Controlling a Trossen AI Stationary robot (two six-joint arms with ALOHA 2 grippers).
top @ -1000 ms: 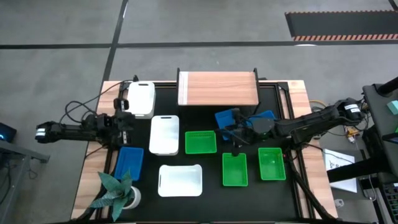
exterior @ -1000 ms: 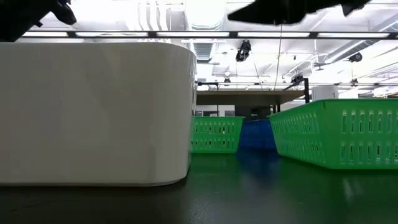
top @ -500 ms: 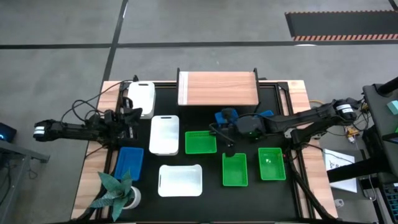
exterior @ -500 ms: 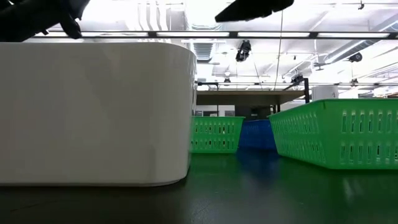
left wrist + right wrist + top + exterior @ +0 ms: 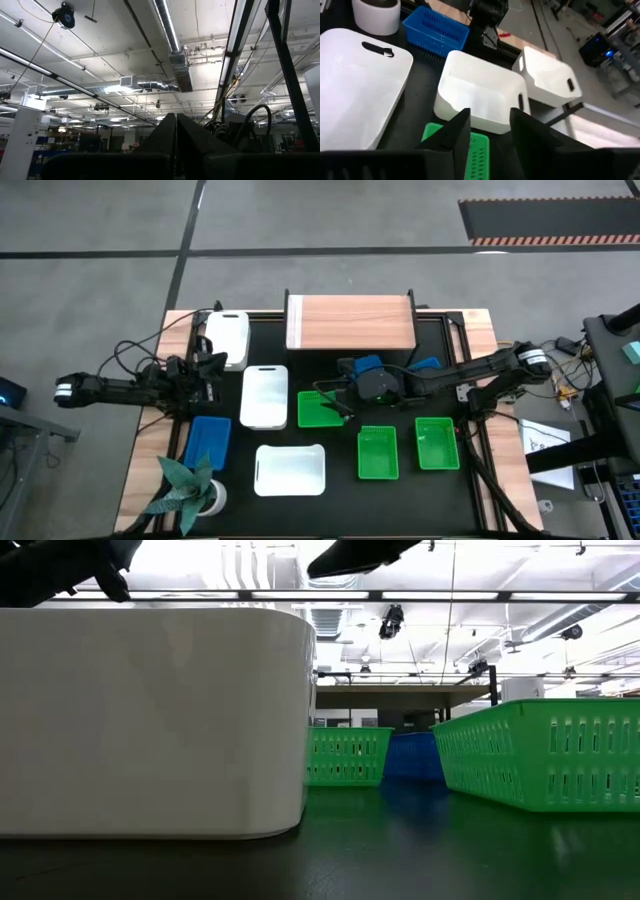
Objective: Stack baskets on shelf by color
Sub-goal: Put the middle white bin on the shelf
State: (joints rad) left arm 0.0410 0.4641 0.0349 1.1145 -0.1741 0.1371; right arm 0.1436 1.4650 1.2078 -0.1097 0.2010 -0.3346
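The black tabletop point(image 5: 330, 485) carries everything. At its far edge stands the shelf point(image 5: 350, 322), a bare light-wood board with nothing stacked on it yet. The baskets lie spread below it: a white one point(image 5: 226, 338) near the far left corner, two more white ones point(image 5: 265, 396) point(image 5: 290, 469) toward the middle, a blue one point(image 5: 208, 440) on the left, two blue ones point(image 5: 388, 370) under the right arm, and three bright green ones point(image 5: 322, 408) point(image 5: 378, 452) point(image 5: 437, 442). The green ones show slotted sides and perforated bottoms; the white ones look smooth-walled with a handle slot.

The right end effector point(image 5: 335, 395), fingers spread, hovers above the leftmost green basket. To do this well, I judge it should drop over one wall, pinch it squarely, and lift level. The left end effector point(image 5: 205, 370) waits at the left tabletop edge, pointing upward; its fingers look pressed together.
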